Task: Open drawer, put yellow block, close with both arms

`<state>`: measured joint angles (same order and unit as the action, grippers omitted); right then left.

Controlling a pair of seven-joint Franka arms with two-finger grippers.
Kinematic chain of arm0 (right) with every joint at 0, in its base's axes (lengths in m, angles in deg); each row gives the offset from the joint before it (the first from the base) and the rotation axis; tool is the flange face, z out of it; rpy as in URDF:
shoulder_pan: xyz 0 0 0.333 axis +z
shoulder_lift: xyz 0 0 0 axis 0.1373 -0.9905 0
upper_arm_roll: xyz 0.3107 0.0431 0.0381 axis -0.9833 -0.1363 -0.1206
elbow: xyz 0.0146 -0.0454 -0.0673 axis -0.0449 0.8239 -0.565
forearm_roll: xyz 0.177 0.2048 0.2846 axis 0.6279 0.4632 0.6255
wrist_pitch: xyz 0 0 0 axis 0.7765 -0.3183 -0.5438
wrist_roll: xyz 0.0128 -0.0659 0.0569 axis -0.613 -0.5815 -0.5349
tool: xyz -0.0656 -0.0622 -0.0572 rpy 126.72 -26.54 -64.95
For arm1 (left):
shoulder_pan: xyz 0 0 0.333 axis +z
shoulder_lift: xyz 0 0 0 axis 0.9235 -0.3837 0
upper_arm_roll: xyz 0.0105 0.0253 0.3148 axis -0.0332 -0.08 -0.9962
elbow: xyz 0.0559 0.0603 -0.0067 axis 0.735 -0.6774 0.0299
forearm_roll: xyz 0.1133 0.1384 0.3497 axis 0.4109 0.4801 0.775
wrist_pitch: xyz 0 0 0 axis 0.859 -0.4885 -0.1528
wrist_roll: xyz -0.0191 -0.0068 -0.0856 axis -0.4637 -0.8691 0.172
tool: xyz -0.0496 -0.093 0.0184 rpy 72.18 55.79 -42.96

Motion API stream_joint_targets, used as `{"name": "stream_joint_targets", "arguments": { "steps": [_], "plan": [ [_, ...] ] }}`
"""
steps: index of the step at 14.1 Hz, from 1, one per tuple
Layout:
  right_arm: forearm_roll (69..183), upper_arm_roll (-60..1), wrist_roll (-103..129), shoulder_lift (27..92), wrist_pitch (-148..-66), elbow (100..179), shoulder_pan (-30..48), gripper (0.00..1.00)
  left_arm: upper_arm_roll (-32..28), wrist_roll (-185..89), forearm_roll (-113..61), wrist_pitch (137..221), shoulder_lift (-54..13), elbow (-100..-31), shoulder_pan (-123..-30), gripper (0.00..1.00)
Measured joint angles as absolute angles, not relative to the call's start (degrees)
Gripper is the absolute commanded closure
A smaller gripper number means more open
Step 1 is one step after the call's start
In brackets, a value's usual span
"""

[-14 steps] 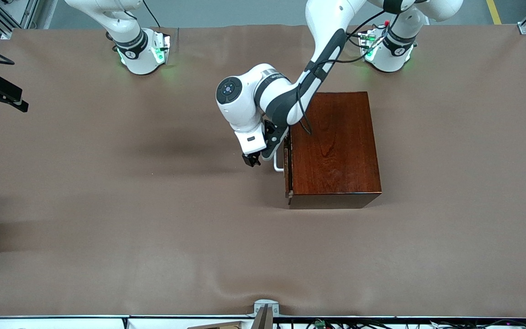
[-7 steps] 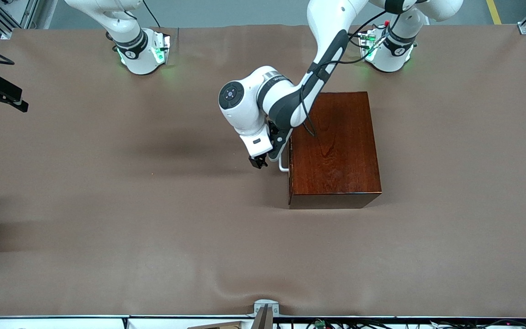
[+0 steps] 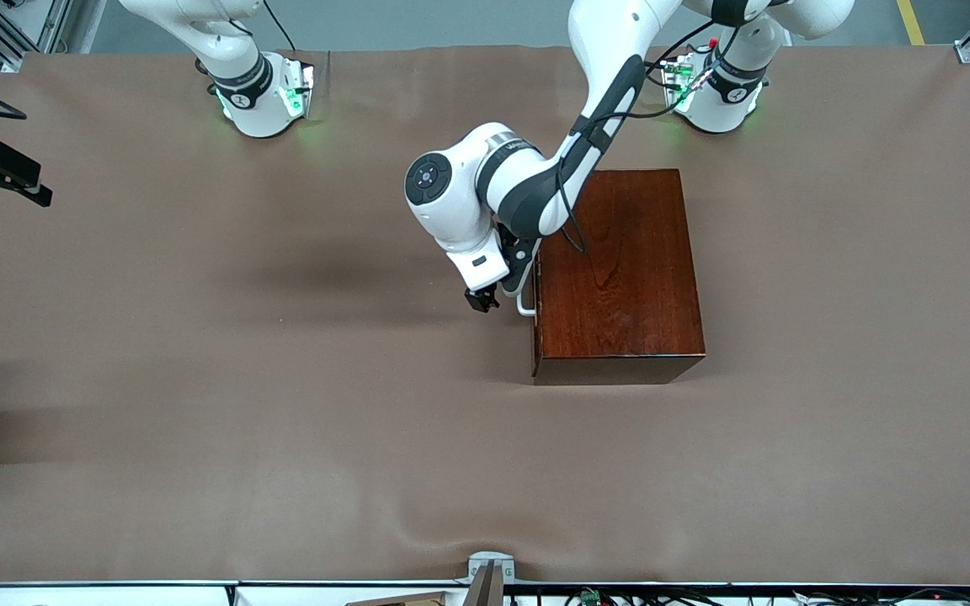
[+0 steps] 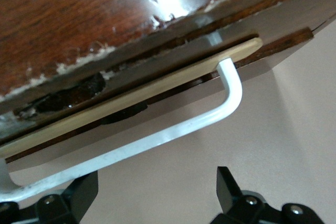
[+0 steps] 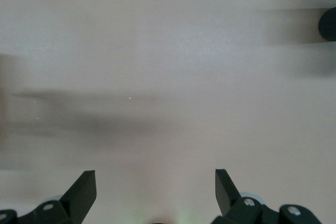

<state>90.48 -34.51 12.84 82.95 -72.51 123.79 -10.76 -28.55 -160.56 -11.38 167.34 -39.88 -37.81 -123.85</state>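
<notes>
Left gripper, fingers wide, hovering at the drawer handle; right gripper, also wide, waiting over the worktop.

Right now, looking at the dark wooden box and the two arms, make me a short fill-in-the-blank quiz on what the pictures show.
1. The glossy dark mahogany box has a U-shaped bar handle coloured ____.
2. The left gripper sits beside that handle with its fingers ____.
3. The shallow pale-wood drawer is almost fully ____.
4. The right gripper hangs over bare ____ table cloth.

Missing words: white; open; closed; brown
</notes>
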Motion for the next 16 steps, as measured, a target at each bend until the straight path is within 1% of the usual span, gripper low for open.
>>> {"name": "stream_joint_targets", "arguments": {
  "steps": [4, 6, 9, 12, 16],
  "plan": [
    [90.48, -34.49, 12.84, 82.95, -72.49, 123.79, -10.77, 0.00, -28.55, -160.69, -11.38, 167.24, -39.87, -37.67, -123.83, 0.00],
    [90.48, -34.49, 12.84, 82.95, -72.49, 123.80, -10.77, 0.00, -28.63, -160.68, -11.37, 167.18, -38.56, -37.30, -123.68, 0.00],
    [90.49, -34.48, 12.84, 82.95, -72.48, 123.81, -10.77, 0.00, -29.42, -156.06, -11.28, 164.18, -30.97, -36.74, -122.52, 0.00],
    [90.50, -34.48, 12.84, 82.95, -72.48, 123.81, -10.77, 0.00, -29.54, -147.62, -11.28, 160.87, -22.47, -36.88, -118.34, 0.00],
    [90.50, -34.48, 12.84, 82.95, -72.48, 123.81, -10.77, 0.00, -29.49, -128.79, -11.32, 155.68, -15.61, -37.40, -111.39, 0.00]
  ]
}}
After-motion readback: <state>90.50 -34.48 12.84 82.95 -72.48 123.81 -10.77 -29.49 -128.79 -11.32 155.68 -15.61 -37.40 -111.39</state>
